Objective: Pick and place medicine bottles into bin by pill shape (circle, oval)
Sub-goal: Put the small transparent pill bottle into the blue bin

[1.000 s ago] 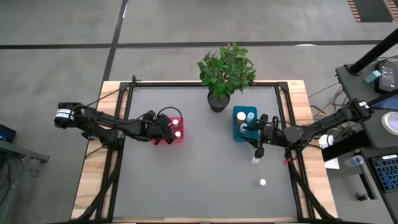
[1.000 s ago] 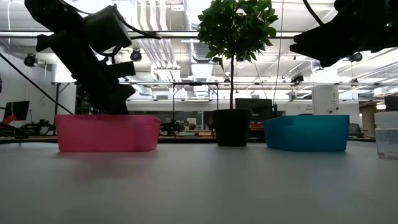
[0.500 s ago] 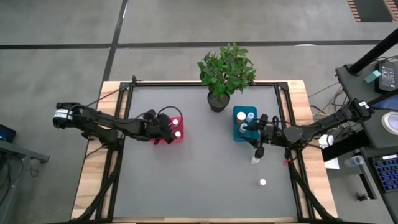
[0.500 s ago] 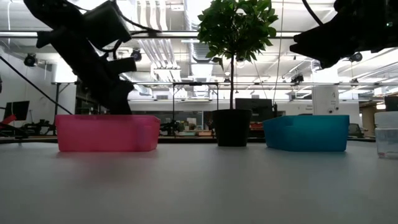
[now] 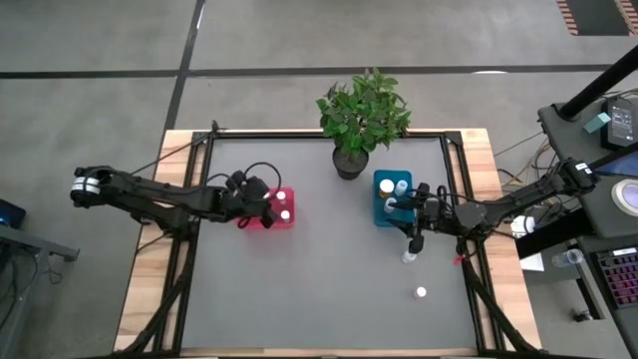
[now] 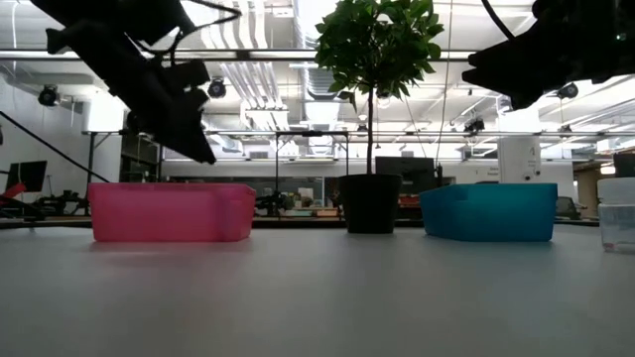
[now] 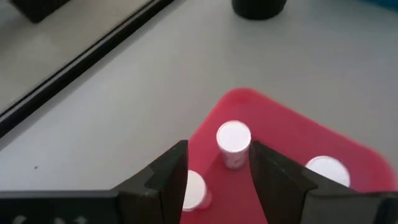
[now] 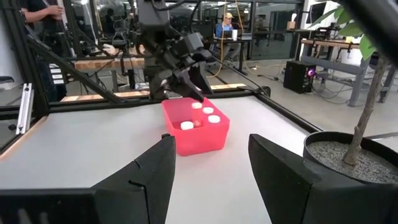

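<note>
Bottles with white caps sit inside the small red rectangular plastic tub, three caps showing in the left wrist view, and the left gripper hangs just above that tub's left edge, fingers parted and holding nothing. In the low view the left arm is lifted clear over the red tub's rim. Over on the right, the small teal-blue rectangular plastic tub carries a couple of white-capped bottles of its own, and the right gripper hovers just beside its near right corner, jaws partly open with nothing between them in the right wrist view. Right by that gripper, a clear bottle with a white cap stands on the grey table; another tiny white-capped bottle stands apart, nearer the front edge. Between the two tubs, at the back, a leafy green plant in a dark round pot stands upright
</note>
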You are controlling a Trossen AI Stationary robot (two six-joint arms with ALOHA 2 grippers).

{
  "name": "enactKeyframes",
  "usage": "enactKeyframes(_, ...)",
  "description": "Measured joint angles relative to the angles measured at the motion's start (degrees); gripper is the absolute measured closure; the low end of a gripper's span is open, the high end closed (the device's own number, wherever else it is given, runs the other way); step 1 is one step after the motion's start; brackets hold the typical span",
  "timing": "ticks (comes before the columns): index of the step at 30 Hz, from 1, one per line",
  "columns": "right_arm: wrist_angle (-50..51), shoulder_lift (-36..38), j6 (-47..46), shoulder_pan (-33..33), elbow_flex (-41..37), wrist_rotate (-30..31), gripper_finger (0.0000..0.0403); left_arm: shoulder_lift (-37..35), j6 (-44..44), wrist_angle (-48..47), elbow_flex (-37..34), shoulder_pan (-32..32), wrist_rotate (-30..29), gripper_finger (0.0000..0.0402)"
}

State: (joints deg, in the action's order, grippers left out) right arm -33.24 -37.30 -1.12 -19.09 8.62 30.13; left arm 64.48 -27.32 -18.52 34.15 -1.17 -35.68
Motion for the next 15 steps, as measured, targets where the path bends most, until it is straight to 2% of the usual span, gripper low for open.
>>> enactKeyframes(5,0.02,0.0,-2.56,0.0,0.56,-0.02,0.0211,-4.33,2.22,0.51,0.27,-0.13,0.58,0.025)
enactKeyframes(9,1.08,-0.02,-6.39,-0.02,2.25,-1.03,0.0211,-7.38,7.99,6.34,0.42,-0.84,1.46,0.025)
enactKeyframes(15,17.89,-0.79,-18.14,-0.11,10.37,-6.86,0.0211,-9.63,22.3,21.59,0.42,-2.57,2.81,0.025)
